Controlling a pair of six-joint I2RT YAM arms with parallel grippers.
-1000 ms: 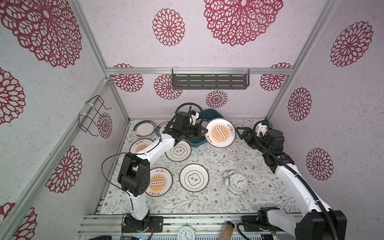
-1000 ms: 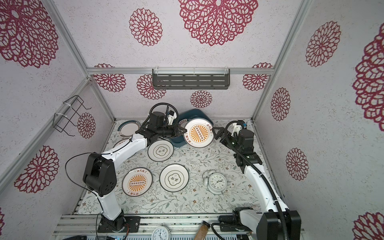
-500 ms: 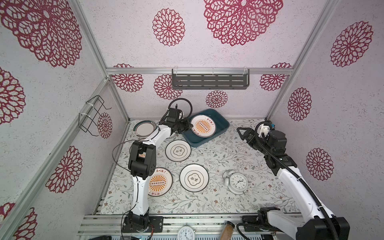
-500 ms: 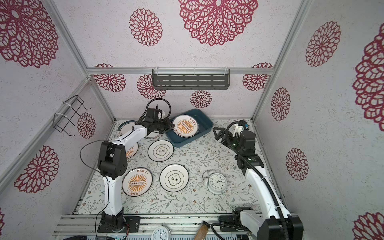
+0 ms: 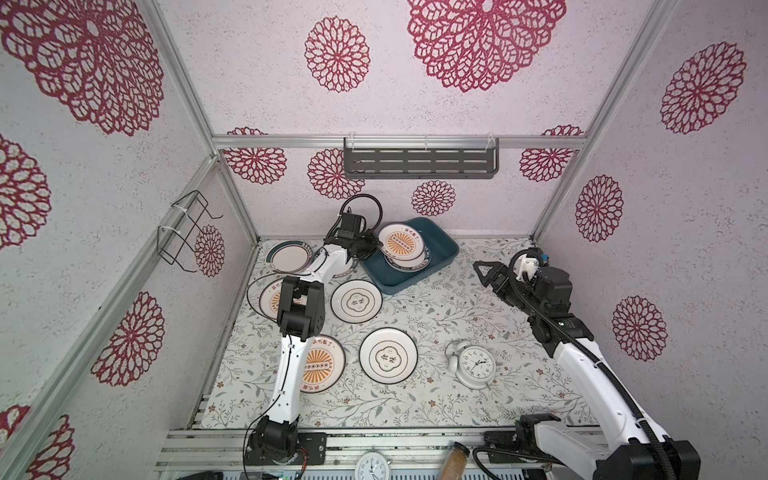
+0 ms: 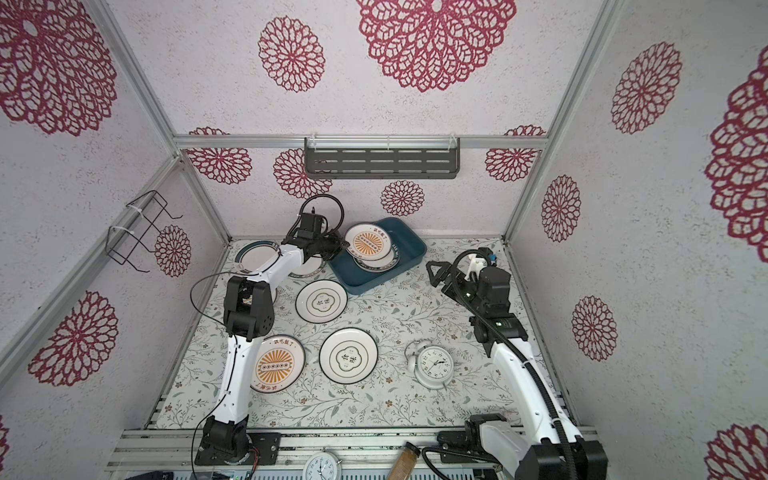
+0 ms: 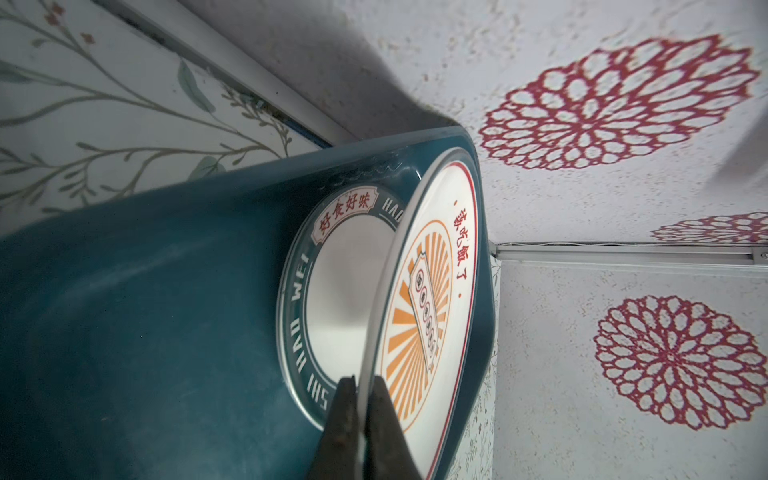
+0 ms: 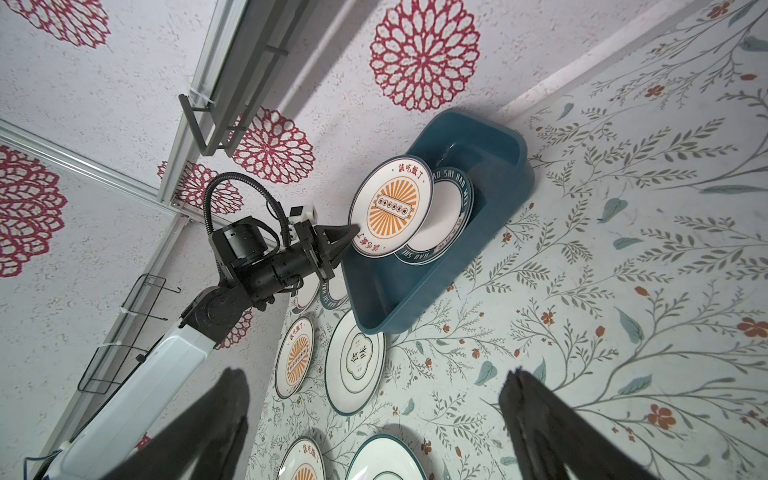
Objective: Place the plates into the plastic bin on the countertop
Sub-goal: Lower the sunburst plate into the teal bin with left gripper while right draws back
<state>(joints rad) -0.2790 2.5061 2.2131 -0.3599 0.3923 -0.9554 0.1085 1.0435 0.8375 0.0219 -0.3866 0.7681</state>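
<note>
Round white ceramic plate with an orange sunburst centre [image 5: 401, 242], clamped at its rim by the left fingers [image 8: 340, 237] over the rectangular dark teal-blue plastic bin [image 5: 384, 276].

The rim is pinched at the plate's 9 o'clock edge in both top views, and the plate is held tilted above a teal-rimmed white plate [image 7: 345, 286] lying in the bin, at 12 o'clock on the white leaf-printed counter [image 5: 436, 307]. Red lettering is seen around the sunburst. The right fingers [image 5: 485, 272] are spread wide apart, empty, at 3 o'clock. Two black-quatrefoil plates [image 5: 356, 301] lie mid-counter; more plates [image 5: 324, 365] at 7 to 10 o'clock are partly covered by the left arm [image 5: 291, 365]; a white round alarm clock [image 5: 476, 365] is at 5 o'clock.
</note>
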